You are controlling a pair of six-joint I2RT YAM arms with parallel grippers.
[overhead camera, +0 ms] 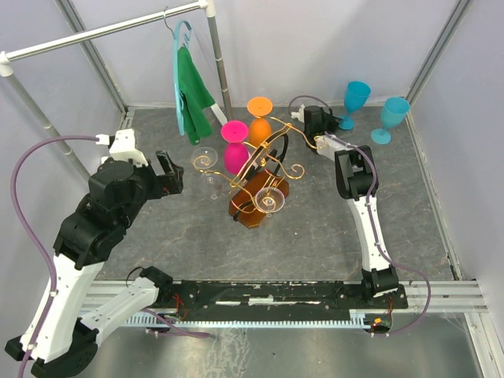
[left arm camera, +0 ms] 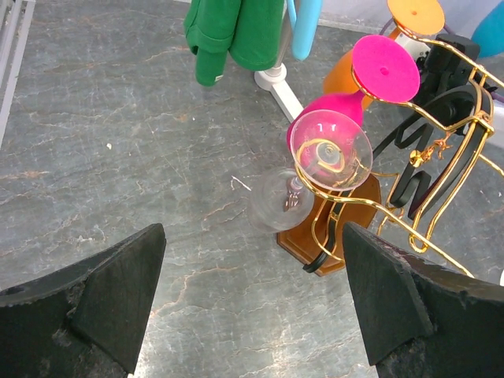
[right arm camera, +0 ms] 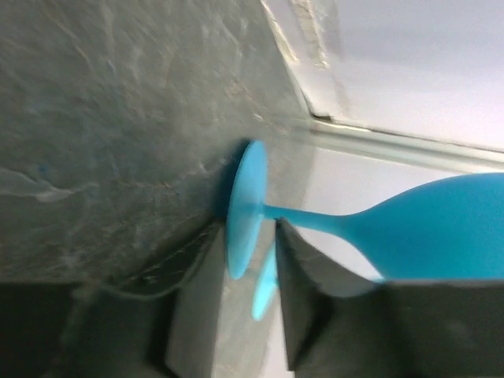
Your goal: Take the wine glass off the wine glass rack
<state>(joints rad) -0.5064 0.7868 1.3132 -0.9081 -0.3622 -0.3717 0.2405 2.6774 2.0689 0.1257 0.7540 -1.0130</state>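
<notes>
The gold wire wine glass rack (overhead camera: 250,214) stands mid-table on its amber base, with a black loop. Hanging from it are a pink glass (overhead camera: 234,150), an orange glass (overhead camera: 259,122) and two clear glasses, one at the left (overhead camera: 207,162) and one at the front (overhead camera: 270,201). My left gripper (overhead camera: 170,175) is open and empty, left of the rack. In the left wrist view the left clear glass (left arm camera: 329,151) hangs ahead of it by the rack base (left arm camera: 358,214). My right gripper (overhead camera: 321,124) sits low beside a blue glass (overhead camera: 353,101) standing on the table. Its fingers are slightly apart around the glass foot (right arm camera: 246,206).
A second blue glass (overhead camera: 392,116) stands at the back right. A green garment (overhead camera: 193,93) on a light-blue hanger hangs from the grey clothes rail (overhead camera: 102,31) at the back left. The rail's foot (left arm camera: 276,79) stands behind the rack. Walls close in the back and sides.
</notes>
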